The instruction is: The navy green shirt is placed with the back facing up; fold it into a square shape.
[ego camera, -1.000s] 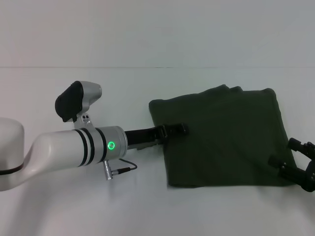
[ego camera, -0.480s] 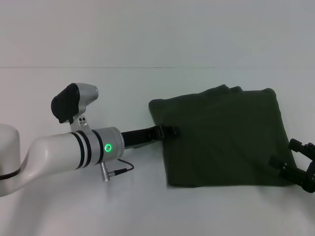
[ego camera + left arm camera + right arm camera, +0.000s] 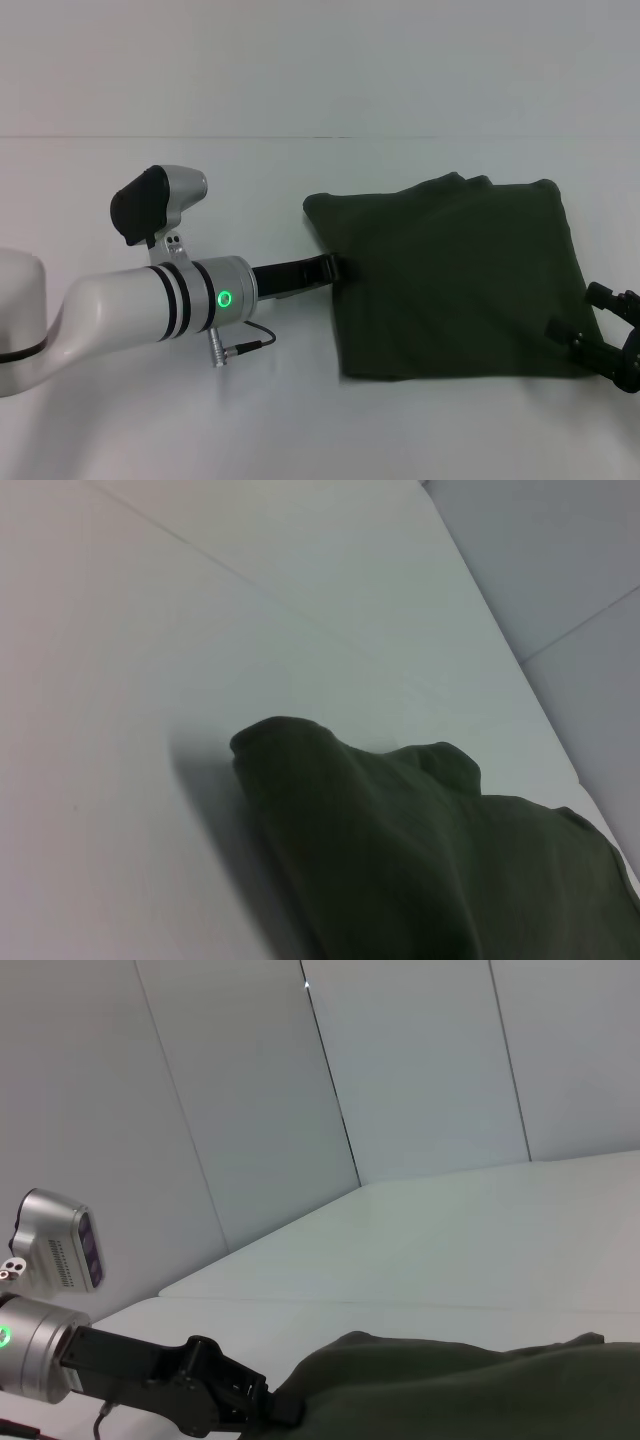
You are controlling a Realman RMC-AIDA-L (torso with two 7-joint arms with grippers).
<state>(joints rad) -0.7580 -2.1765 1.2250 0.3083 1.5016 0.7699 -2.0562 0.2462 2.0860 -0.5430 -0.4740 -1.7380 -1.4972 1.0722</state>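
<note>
The navy green shirt (image 3: pixel 455 280) lies folded into a rough square on the white table, right of centre, plain side up. It also shows in the left wrist view (image 3: pixel 420 860) and in the right wrist view (image 3: pixel 480 1390). My left gripper (image 3: pixel 335 268) is at the shirt's left edge, low over the table; the right wrist view shows it (image 3: pixel 285 1410) touching or just beside that edge. My right gripper (image 3: pixel 577 312) is open and empty at the shirt's near right corner.
The white table (image 3: pixel 300 420) stretches all around the shirt. My left arm's white forearm (image 3: pixel 150 300) with a green light and a cable lies across the left part of the table. Grey wall panels (image 3: pixel 420 1070) stand behind.
My left gripper has been closing at the shirt's left edge. The shirt and the right gripper have stayed still.
</note>
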